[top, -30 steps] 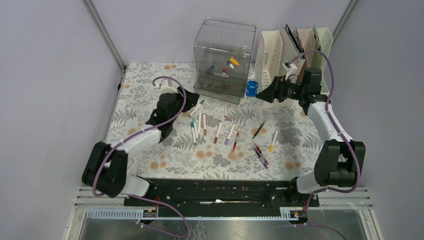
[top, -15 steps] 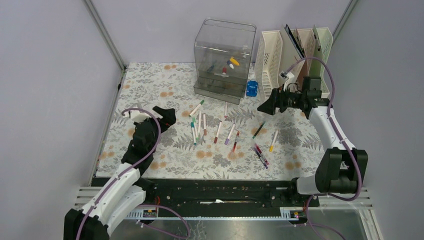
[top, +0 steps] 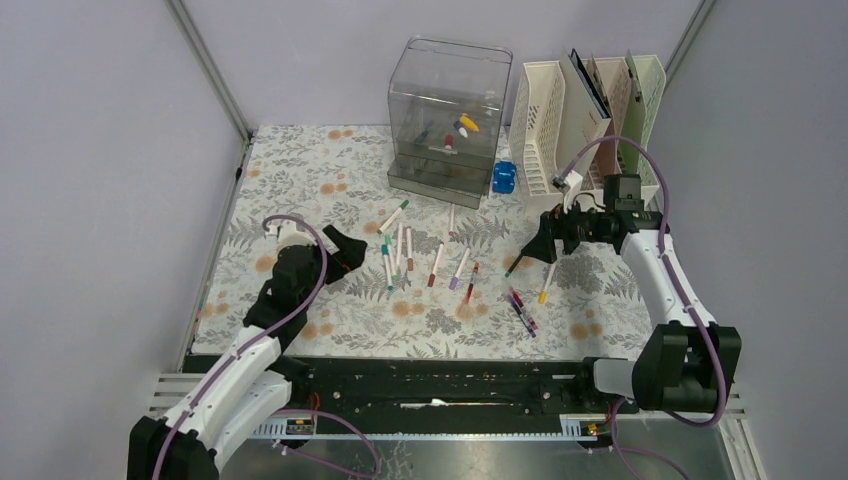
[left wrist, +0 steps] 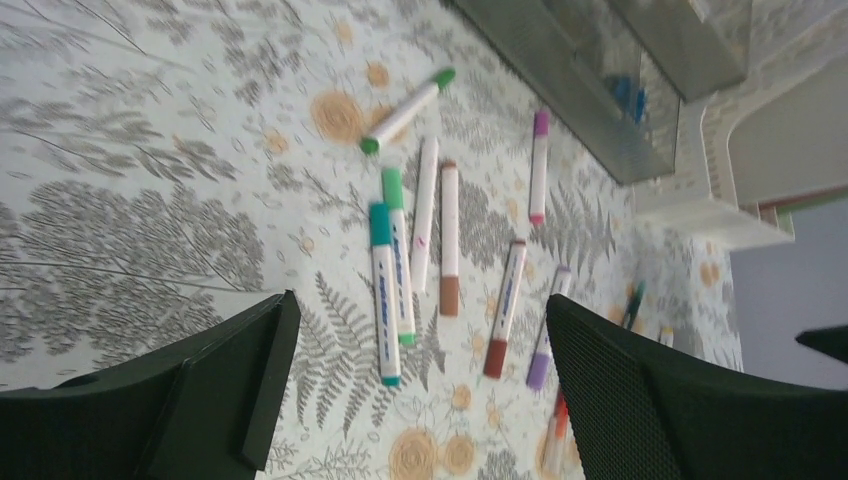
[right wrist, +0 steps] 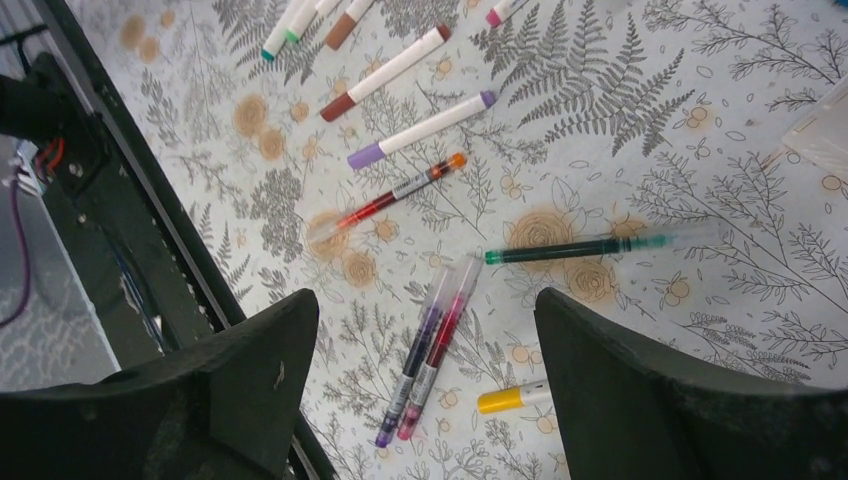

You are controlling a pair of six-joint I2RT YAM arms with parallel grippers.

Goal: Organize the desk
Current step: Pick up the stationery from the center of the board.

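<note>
Top external is showing my left end effector (top: 348, 252) swung back toward the front of the desk, now wide open and empty — markers (top: 400, 250) lying just ahead of it on the desk (top: 300, 170). My right end effector (top: 533, 252), also spread empty, is dropping over the pens (top: 521, 308) — next pickups, I'm guessing.
</note>
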